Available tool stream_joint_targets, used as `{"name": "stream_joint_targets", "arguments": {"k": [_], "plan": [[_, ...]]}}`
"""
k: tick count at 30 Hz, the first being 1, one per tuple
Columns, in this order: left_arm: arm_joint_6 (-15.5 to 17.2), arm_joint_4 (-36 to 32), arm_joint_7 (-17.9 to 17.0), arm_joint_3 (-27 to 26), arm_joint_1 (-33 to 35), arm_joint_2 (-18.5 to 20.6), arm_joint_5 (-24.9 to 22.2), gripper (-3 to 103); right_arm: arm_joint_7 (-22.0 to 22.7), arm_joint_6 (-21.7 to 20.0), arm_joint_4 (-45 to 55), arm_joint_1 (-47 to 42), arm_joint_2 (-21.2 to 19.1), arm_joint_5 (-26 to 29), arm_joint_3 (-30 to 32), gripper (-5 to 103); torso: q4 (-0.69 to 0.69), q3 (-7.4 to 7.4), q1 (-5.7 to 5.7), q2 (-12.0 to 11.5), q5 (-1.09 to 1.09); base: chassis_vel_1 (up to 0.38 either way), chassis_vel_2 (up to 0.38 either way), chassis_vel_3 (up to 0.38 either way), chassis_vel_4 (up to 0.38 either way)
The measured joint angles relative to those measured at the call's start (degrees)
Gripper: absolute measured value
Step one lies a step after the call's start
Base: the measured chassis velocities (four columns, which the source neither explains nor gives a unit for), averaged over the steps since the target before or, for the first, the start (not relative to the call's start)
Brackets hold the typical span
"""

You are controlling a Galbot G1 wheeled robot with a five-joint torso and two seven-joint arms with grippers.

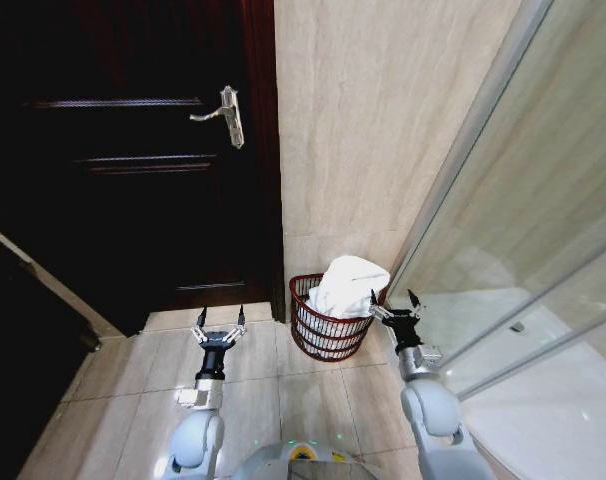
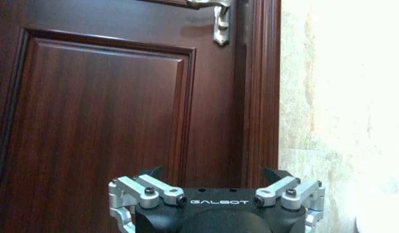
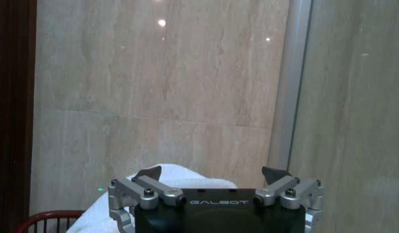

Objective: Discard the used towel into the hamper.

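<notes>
My right gripper (image 1: 394, 305) hung released, fingers spread, just beside the hamper's (image 1: 323, 335) rim, where the white towel (image 1: 345, 287) lay heaped. It looked soft, light and floppy; I judged a top fold the best hold. My left gripper (image 1: 219, 322) waited open near the door (image 1: 133, 150).

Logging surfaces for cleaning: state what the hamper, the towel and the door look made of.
Hamper: likely coated metal wire, dark red-brown, thin rings and uprights with open gaps. Towel: soft white cloth, probably terry, rumpled folds piled above the rim. Door: dark wood or veneer, glossy, grain visible.
</notes>
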Motion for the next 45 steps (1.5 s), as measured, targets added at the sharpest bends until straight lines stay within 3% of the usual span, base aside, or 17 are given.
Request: {"name": "stream_joint_targets", "arguments": {"k": [45], "plan": [[-0.99,0.29,-0.07,-0.76,-0.19,-0.04,0.46,100,0.41,0.8,-0.35,-1.03,0.63,-1.32,-0.93,100,0.0,0.0,0.0,0.0,0.0,0.028,0.023,-0.043,-0.043]]}}
